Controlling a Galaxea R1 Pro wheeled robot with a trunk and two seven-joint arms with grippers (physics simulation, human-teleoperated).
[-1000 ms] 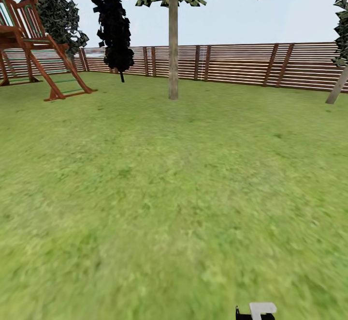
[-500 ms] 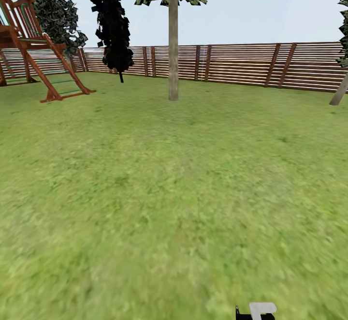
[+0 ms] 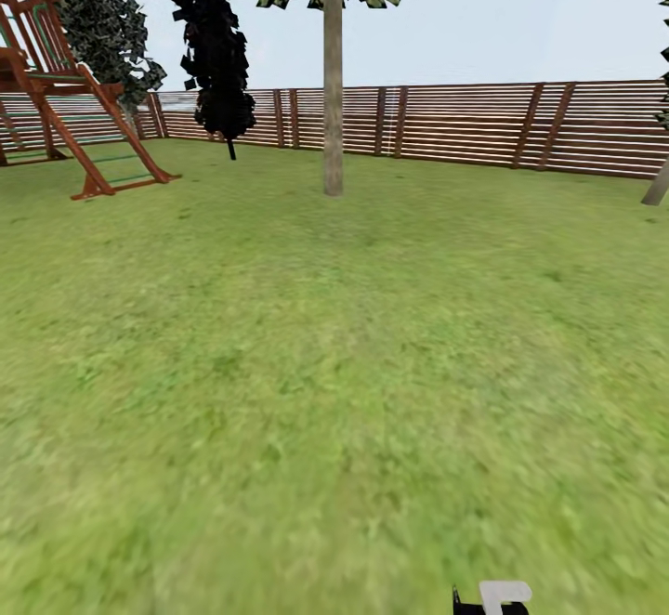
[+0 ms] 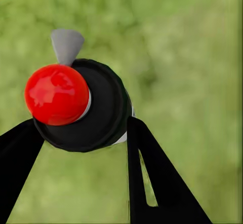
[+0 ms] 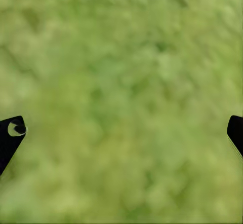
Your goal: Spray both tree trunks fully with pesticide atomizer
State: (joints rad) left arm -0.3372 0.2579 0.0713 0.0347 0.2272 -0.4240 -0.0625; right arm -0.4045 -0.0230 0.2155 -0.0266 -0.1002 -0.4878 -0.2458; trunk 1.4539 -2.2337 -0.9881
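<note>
Camera has crept forward over lawn [image 3: 307, 392]; my left fingers [image 4: 152, 173] grip the atomizer [image 4: 81, 105], right fingers [image 5: 12, 133] spread wide; tree trunk [image 3: 333, 85] upper centre, fence [image 3: 465, 127] behind.

Red-topped atomizer [image 4: 83, 105] between left pincer [image 4: 81, 133] fingers [image 4: 152, 178], above grass [image 4: 187, 57]

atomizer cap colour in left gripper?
Glossy red: the round cap on the black-bodied pesticide atomizer held in the left gripper. Best seen in the left wrist view.

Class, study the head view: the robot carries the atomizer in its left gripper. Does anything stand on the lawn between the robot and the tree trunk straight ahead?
Nothing visible does. The atomizer sits clamped in the left gripper, and open lawn runs up to the tree trunk. The play frame stands off to the left, and the fence runs behind the trunk.
</note>
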